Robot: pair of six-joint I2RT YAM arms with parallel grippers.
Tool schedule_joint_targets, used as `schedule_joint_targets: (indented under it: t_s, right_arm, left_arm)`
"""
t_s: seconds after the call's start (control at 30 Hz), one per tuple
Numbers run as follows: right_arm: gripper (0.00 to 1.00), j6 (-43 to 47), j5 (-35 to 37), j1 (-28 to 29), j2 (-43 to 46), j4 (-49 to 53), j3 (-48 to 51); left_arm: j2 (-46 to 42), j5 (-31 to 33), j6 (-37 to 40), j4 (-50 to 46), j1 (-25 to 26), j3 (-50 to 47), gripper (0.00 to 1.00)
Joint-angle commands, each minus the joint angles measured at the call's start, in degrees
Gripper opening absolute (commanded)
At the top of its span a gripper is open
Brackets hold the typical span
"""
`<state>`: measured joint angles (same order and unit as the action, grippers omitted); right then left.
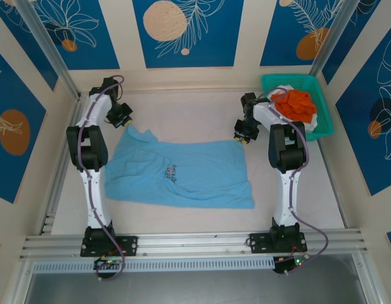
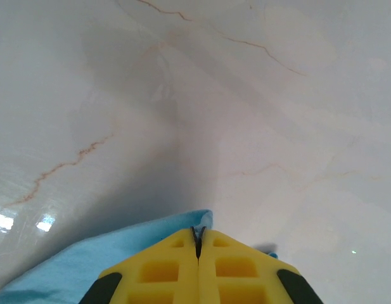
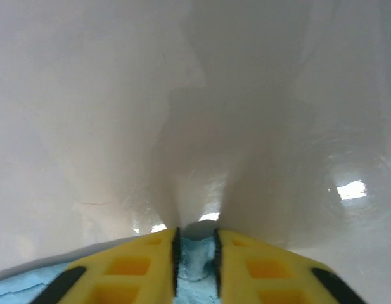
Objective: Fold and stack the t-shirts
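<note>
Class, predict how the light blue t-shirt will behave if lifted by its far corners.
Probably floppy: the light blue t-shirt lies flat and wrinkled, so it should sag between lift points. Likely light: thin cloth bunches in the right gripper.

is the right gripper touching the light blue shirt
Touching. The right wrist view shows the light blue shirt bunched in the narrow gap between the right gripper's yellow fingers, pressed against both.

White-and-black arms (image 1: 94, 183), purple cables (image 1: 322, 235), yellow fingers (image 2: 160, 271)
</note>
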<state>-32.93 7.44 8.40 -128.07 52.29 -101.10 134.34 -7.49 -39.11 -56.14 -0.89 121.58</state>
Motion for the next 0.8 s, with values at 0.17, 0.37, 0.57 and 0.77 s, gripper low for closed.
schedule_joint_targets:
  t_s: [0.17, 0.37, 0.57, 0.77]
  right_arm:
    - [0.06, 2.1, -0.1, 0.5, 1.0, 1.5, -1.4]
    - [0.0, 3.8, -0.9, 1.6, 5.8, 1.2, 1.3]
    - [0.0, 5.4, -3.0, 2.4, 14.0, -0.9, 8.9]
    - [0.0, 5.5, -6.8, 2.8, 22.6, -2.9, 16.9]
  left_arm:
    - [-5.8, 0.8, -0.4, -0.8, 1.4, 0.2, 0.0]
    - [-11.4, 0.1, -1.3, -1.3, 1.9, -3.9, 0.0]
    - [-20.2, -2.5, -2.8, -3.0, 2.1, -12.7, 0.0]
    - [-31.5, -5.6, -4.6, -3.0, 2.3, -23.8, 0.0]
